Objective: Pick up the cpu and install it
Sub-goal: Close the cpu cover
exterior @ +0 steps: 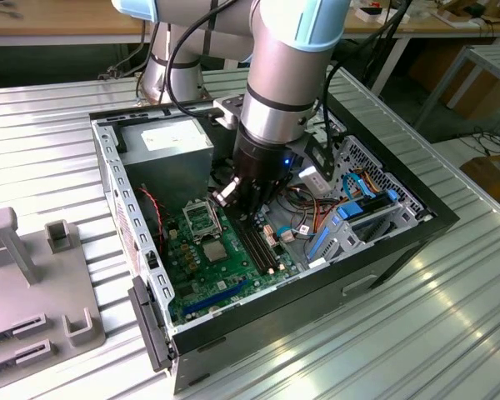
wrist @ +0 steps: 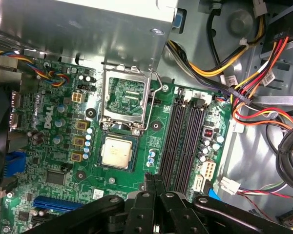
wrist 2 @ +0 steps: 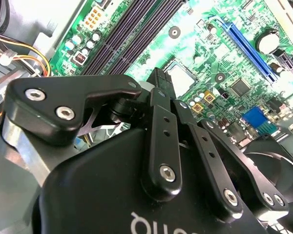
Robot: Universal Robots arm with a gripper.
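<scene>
Your end effector (exterior: 244,215) hangs from the arm inside the open computer case (exterior: 383,242), which stands on the ribbed metal tabletop (exterior: 417,333). In both wrist views its two black fingers (wrist: 149,181) are pressed together with nothing pinched between them. The tips point down at the green motherboard (wrist: 161,131); you cannot tell from these pictures whether they touch it.

You will find the cpu (wrist: 118,152) lying flat on the motherboard, silvery top up, seated in a dark square surround. It sits just beside the hinged metal socket frame (wrist: 124,97), which stands open with bare board showing through its window. In the first wrist view the fingertips are near one corner of the cpu, between it and the row of dark memory slots (wrist: 185,141). In the second wrist view the cpu (wrist 2: 188,78) shows just past the fingertips.

In the exterior view the cpu (exterior: 215,252) lies toward the exterior view's left of the end effector. A grey power supply (exterior: 171,142) fills the far corner of the case, and a bundle of coloured cables (wrist: 254,68) runs beside the memory slots. A grey fixture plate (exterior: 33,275) rests on the tabletop at the exterior view's left.
</scene>
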